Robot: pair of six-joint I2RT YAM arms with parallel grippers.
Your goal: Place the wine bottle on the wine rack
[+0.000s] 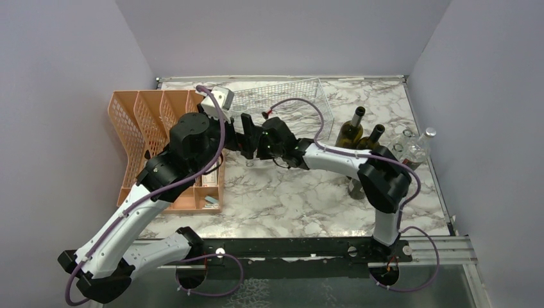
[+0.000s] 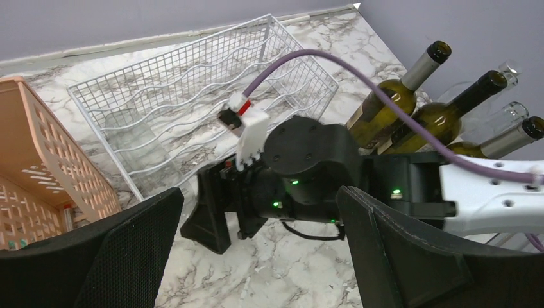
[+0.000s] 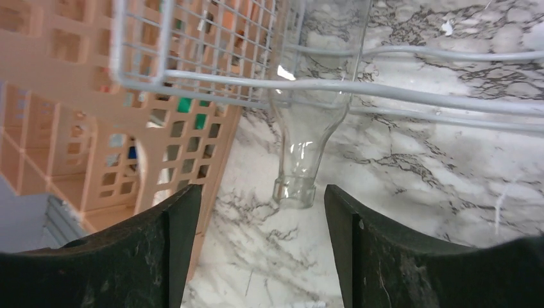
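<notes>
my right gripper [image 3: 262, 196] stands released, jaws short of the neck of the wine bottle [image 3: 306, 128] poking from the wine rack [image 3: 410, 88]; a skewed move could clip and drag it out.

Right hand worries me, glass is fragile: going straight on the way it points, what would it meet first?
Probably the mouth of the clear bottle, poking from the wine rack before the open right hand; depth unclear.

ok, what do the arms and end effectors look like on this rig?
The left arm and right arm have white links, bulky black joint housings, and a purple cable along each. The left end effector and right end effector have broad, rough-textured black fingers. Green LEDs and a white connector sit at the right wrist.
</notes>
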